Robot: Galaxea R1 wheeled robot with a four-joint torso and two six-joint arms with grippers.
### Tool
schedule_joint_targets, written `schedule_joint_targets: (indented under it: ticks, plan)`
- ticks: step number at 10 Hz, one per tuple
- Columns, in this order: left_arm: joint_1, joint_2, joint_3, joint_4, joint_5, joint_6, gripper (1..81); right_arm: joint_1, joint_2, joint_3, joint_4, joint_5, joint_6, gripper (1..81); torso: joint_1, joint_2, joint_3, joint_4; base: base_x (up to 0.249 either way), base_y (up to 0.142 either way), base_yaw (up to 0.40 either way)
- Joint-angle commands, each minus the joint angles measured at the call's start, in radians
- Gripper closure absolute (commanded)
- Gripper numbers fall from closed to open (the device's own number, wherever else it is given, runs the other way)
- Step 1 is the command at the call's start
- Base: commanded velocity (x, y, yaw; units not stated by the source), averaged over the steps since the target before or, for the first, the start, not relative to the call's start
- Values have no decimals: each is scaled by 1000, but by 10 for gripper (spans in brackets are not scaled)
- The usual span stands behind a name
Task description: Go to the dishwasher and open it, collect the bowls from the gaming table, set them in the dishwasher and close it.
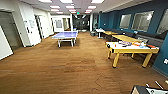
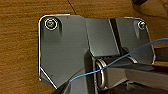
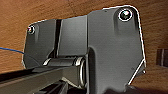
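Observation:
I am looking down a long room with a brown wood-look floor [image 1: 62, 70]. The dishwasher and the bowls are out of view. At the lower right edge a dark-framed corner with a pale top and thin rods [image 1: 150, 89] pokes into the head view; I cannot tell whether it is the gaming table. Both wrist views look down at the same brown floor [image 2: 20, 50] [image 3: 15, 15] past the robot's own dark plate.
A blue table-tennis table [image 1: 65, 35] stands mid-room ahead. Along the blue right wall runs a row of yellow tables; the nearest [image 1: 130, 48] carries several small items. White walls and doorways [image 1: 10, 30] line the left. A corridor [image 1: 80, 22] opens at the far end.

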Motion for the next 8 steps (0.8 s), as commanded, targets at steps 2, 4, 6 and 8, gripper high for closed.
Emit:
schedule_joint_targets:
  ticks: [2,4,6,8]
  plan:
    - [-50,-2,3,3,52,8,10,51,2,2,-8,-51,-5,10,0,0,0,0,185,0,0]
    - [-50,-2,3,5,52,8,10,52,4,4,-8,-51,-5,10,0,0,0,0,185,0,0]
    - [-50,-2,3,5,52,8,10,54,4,4,-8,-51,-5,10,0,0,0,0,185,0,0]
    - [-50,1,1,5,52,8,10,54,4,2,-8,-51,-5,10,0,0,0,0,185,0,0]
